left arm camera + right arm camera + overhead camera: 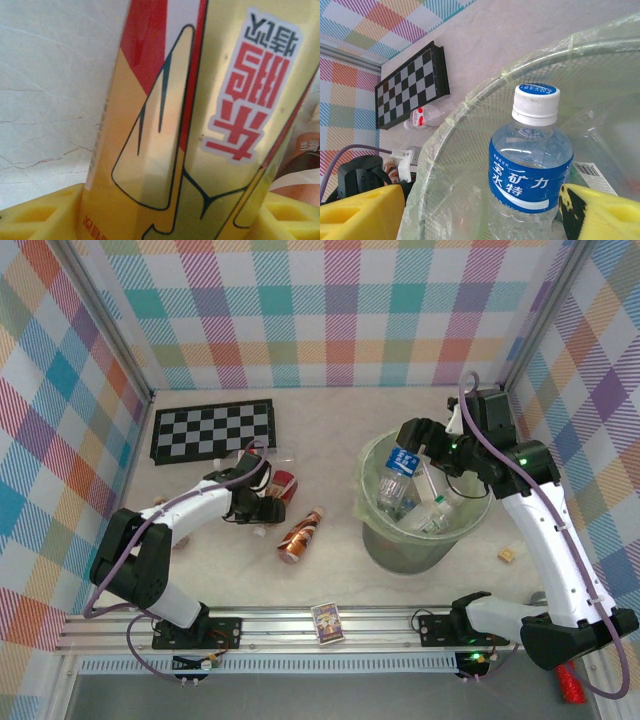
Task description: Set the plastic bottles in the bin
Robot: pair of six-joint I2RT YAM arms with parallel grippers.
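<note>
One blue-label bottle (397,468) in bin below open right tool (482,220); left tool (264,507) near chessboard (213,430), grip unclear.

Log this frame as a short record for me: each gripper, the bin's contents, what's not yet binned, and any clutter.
left gripper: fingers on either side of a yellow-and-red-labelled bottle; grip not confirmed
right gripper: open above a blue-label bottle in the bin
bin contents: clear bottles inside
not yet binned: orange-brown bottle lying on its side; red-white-labelled clear bottle beside the checkerboard
clutter: card box at the near edge
</note>
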